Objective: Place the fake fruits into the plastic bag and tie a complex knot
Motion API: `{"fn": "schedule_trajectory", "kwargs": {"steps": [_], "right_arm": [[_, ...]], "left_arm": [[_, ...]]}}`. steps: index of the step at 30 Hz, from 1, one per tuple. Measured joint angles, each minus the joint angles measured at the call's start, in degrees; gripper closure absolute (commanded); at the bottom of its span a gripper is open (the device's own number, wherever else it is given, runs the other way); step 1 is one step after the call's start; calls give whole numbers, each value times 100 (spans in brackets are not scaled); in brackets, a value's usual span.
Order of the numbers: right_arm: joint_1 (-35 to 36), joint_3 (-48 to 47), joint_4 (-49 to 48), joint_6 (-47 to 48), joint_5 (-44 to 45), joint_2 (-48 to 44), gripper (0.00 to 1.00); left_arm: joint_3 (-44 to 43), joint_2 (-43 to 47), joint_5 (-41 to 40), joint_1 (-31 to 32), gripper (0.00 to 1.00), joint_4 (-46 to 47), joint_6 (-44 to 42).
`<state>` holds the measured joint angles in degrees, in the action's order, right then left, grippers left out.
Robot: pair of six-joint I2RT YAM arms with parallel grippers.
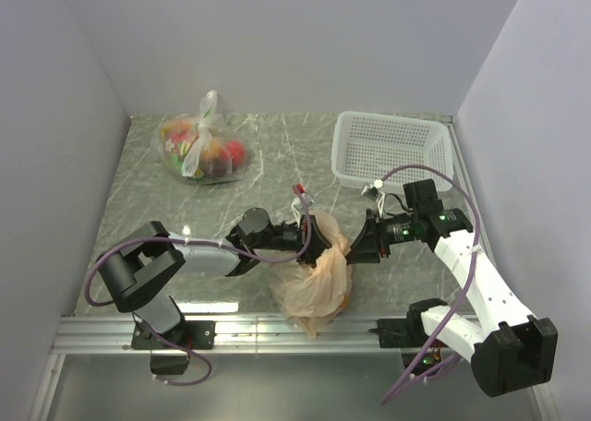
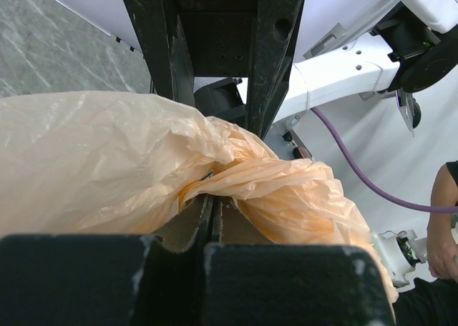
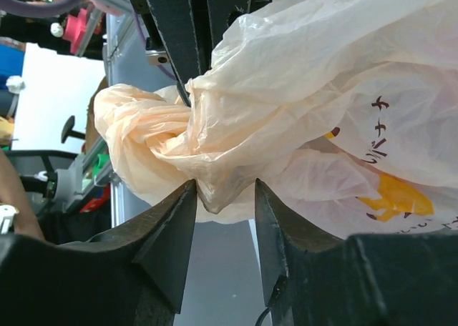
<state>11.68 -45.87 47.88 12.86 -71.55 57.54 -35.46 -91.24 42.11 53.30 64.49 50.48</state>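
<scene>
The peach-orange plastic bag (image 1: 319, 281) hangs bunched between my two grippers near the table's front edge. My left gripper (image 1: 305, 233) is shut on a twisted strand of its film (image 2: 236, 172), the jaws pressed together. Opposite it, my right gripper (image 1: 362, 244) stands open, and a fold of the bag (image 3: 286, 90) dips between its two tips (image 3: 225, 189), touching the left one. Printed yellow and brown marks show on the bag's side (image 3: 390, 194). No fake fruit shows through this bag's film.
A white perforated basket (image 1: 392, 147) stands at the back right. A clear bag of mixed fruits (image 1: 201, 150) with white handles lies at the back left. Walls close in on both sides, and a metal rail (image 1: 231, 327) runs along the front edge.
</scene>
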Motion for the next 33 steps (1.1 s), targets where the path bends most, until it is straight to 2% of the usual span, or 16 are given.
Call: {"fn": "schedule_trajectory", "kwargs": {"steps": [7, 9, 11, 13, 14, 16, 17, 20, 21, 22, 23, 25, 28, 29, 33], "right_arm": [[35, 0, -566, -481, -122, 35, 57], [83, 0, -686, -553, -142, 74, 69], [140, 0, -730, -592, -170, 90, 73], [166, -2, -708, -557, -190, 90, 69], [168, -7, -664, -503, -197, 90, 63], [168, -42, -485, -306, -190, 118, 62], [168, -81, -348, -181, -190, 144, 68], [168, -107, -107, 85, -184, 157, 74], [168, -107, -66, 133, -181, 157, 81], [168, -107, -50, 166, -175, 157, 93], [164, -107, -39, 216, -175, 157, 100], [146, -125, -15, 234, -157, 164, 100], [153, -216, 70, 306, -155, 243, 100], [157, -258, 105, 337, -157, 282, 100], [155, -352, 133, 435, -157, 354, 100]], "left_arm": [[-2, 0, 9, 46, 100, 2, -11], [-4, 0, 9, 59, 100, 2, -15], [-4, -2, 9, 59, 100, 0, -20], [-4, -2, 7, 59, 100, -7, -20], [-4, -2, 9, 59, 100, -7, -20], [-4, -2, 7, 59, 100, -7, -20], [-4, -2, 7, 59, 100, -7, -20], [-4, -2, 11, 59, 100, -7, -20], [-4, -2, 15, 59, 100, -7, -20], [-4, -2, 26, 59, 100, -9, -20], [-4, -2, 79, 59, 98, -52, -22], [-4, -4, 155, 59, 93, -96, -26], [-17, -2, 157, 52, 79, -136, -57], [-20, 4, 160, 26, 72, -184, -74], [35, 315, 177, -166, 58, -688, -278]]}}
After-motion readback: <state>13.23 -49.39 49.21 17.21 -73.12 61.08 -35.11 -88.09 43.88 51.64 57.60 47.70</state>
